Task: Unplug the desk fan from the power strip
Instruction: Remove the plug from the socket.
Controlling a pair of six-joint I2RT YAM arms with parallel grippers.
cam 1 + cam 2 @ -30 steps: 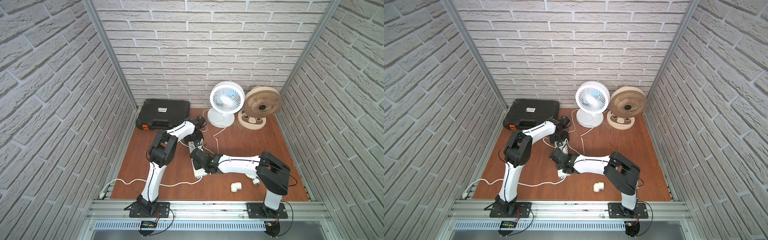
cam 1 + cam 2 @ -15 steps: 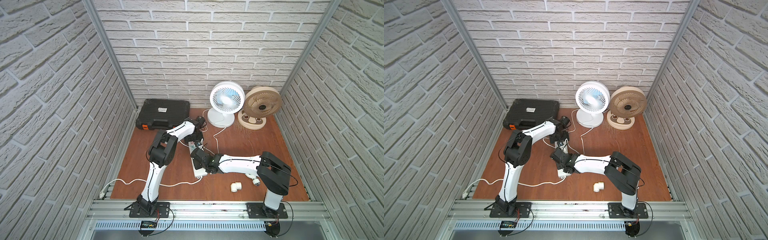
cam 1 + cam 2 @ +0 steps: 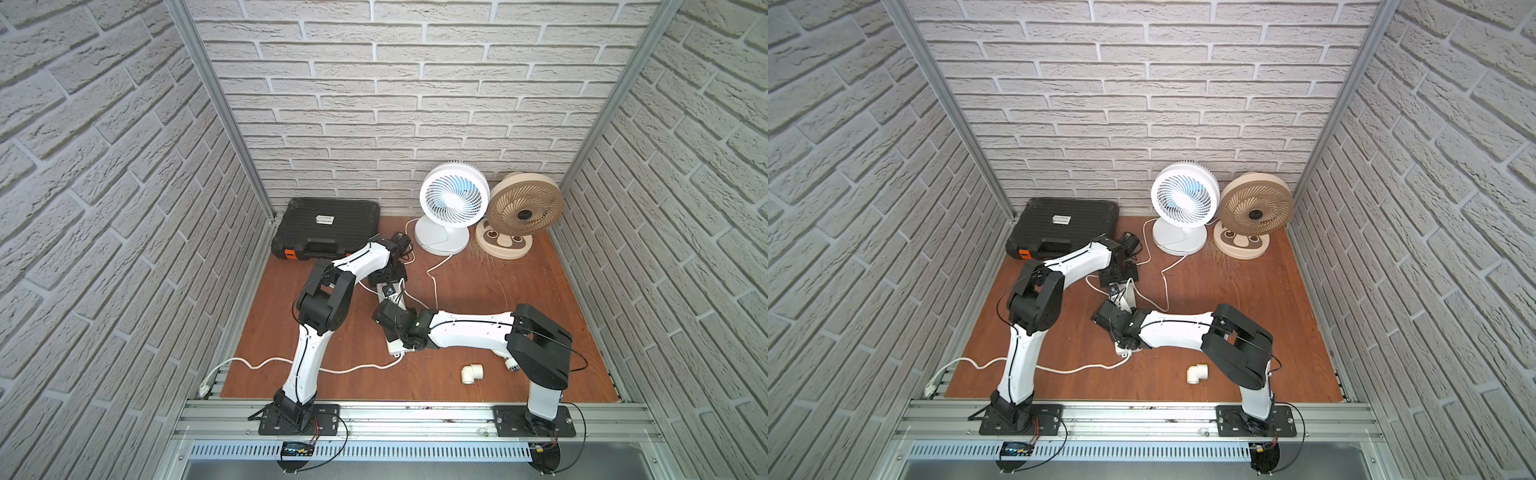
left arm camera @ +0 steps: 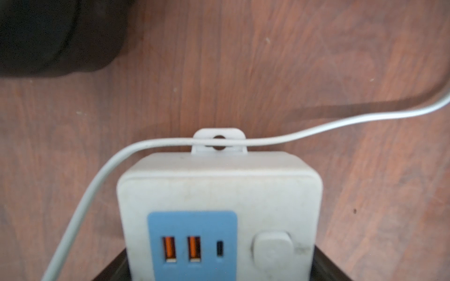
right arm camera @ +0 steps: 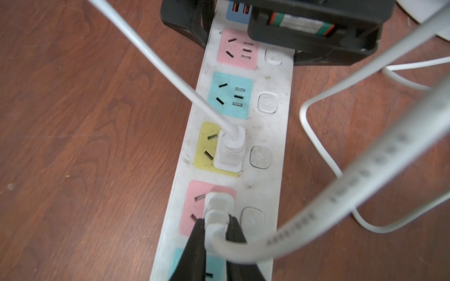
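Grip firm: right gripper [image 5: 215, 226] closed hard on white moulded plug [image 5: 219, 202], seated in a pink socket of long white power strip with pastel socket panels [image 5: 267, 136], flat on brown wooden board [image 5: 97, 121]. Strip's length runs from here toward left gripper [image 3: 388, 275], jaws pinching its far USB end. Plug stands off the face; pull looks straight up.
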